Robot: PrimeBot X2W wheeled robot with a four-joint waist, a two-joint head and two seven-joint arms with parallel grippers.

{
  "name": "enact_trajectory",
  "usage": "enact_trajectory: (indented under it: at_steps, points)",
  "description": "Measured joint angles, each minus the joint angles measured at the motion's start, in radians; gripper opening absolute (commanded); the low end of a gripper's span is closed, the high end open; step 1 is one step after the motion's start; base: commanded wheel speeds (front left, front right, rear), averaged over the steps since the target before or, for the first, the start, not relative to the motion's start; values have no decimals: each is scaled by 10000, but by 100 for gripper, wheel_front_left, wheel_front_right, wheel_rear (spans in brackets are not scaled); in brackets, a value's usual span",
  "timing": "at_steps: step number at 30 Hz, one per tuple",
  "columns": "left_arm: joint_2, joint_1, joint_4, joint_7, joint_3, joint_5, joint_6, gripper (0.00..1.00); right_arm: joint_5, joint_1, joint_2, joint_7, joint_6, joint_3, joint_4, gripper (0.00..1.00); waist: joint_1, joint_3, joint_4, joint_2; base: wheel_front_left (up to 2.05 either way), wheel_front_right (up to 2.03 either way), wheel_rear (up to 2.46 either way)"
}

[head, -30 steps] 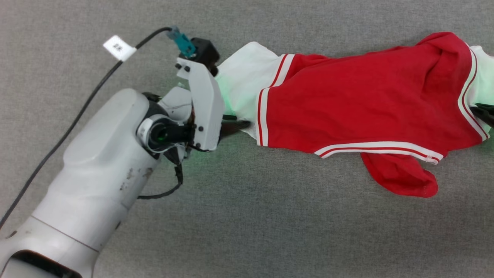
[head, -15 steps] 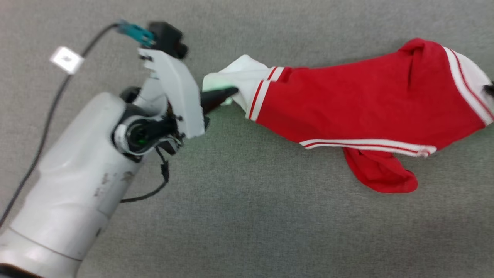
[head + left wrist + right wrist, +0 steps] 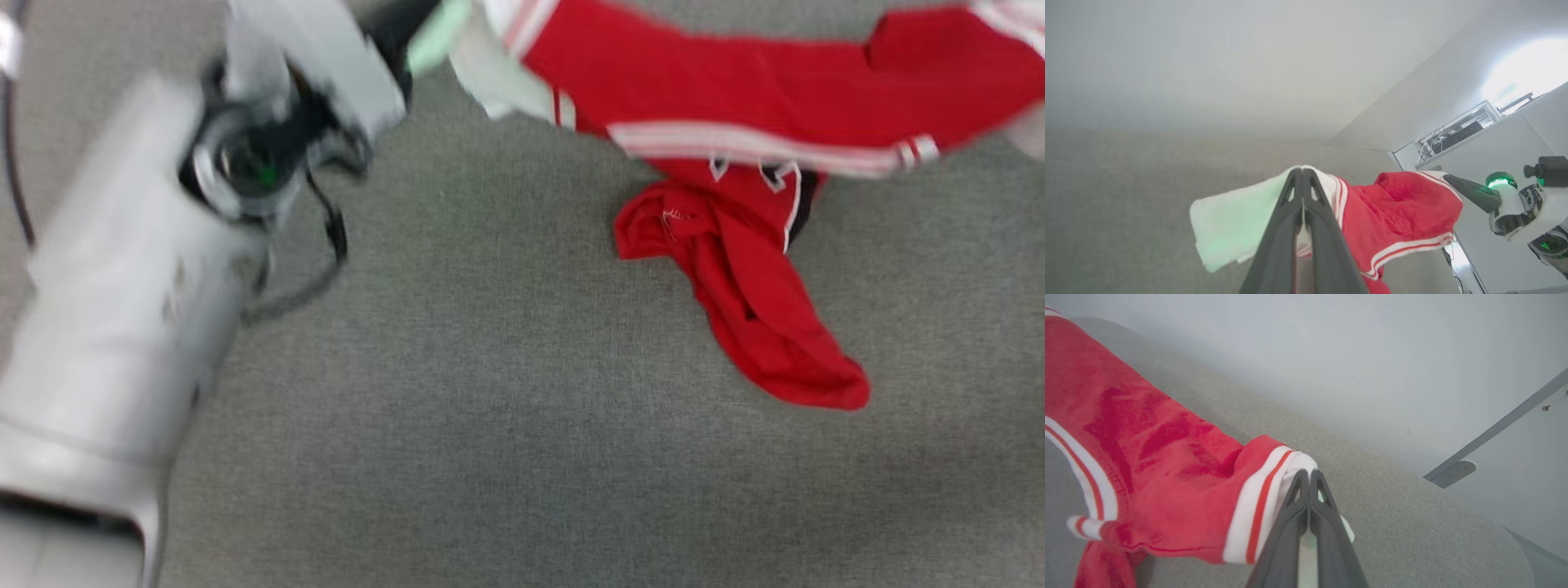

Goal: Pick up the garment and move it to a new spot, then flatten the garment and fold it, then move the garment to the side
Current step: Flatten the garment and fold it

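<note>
**Held at both ends, sagging in the middle**

The left pincer (image 3: 1302, 173) was clenched on the white panel (image 3: 1229, 228) at one end of the garment (image 3: 1400, 212). Its two dark fingers were pressed together with only a thin fold of cloth between the tips. The right pincer (image 3: 1309, 475) was clamped the same way on the striped trim (image 3: 1257, 506) at the opposite end. Between them the garment hung above the grey surface (image 3: 457, 425) as a slack red band. In the blurred head view a loose red lobe (image 3: 759, 327) drooped from its middle; whether it touched the surface could not be told.

The likeliest failure from here was a slip. Each grip took only the very edge of soft fabric, so a quick swing or an uneven pull between the arms could draw the cloth out of one pincer and drop that end. The drooping lobe was a second risk. Carried low, it could drag on the surface and fold under, so the garment would land bunched and harder to flatten. Any twist between the two ends would also be laid down with it.
</note>
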Motion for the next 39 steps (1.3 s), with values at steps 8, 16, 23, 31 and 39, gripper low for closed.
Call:
enact_trajectory:
  at_steps: [8,16,23,31,39]
  points:
    - [-495,-3803,2704,-2034,504,1294,339,0,332,-3054,2251,-362,0,-1593,3371,0,0,978,-136,0,0,0,0]
    - [-750,-6283,4305,-4334,1329,1496,-194,0,-746,-5057,3960,-2437,0,-2265,5846,0,0,1247,-446,0,0,0,0]
    - [-441,-5398,4740,-4088,1014,1367,-533,0,-546,-4129,3912,-2069,0,-1601,5469,0,0,691,-445,0,0,0,0]
    - [447,-1127,2784,-1988,-50,368,-570,0,472,-1365,2326,-1204,0,-562,3262,0,0,-28,-403,0,0,0,0]
    - [2383,3459,-380,-1423,-92,-895,-577,0,1480,1472,909,-901,2,107,851,0,0,-850,-374,0,0,0,0]
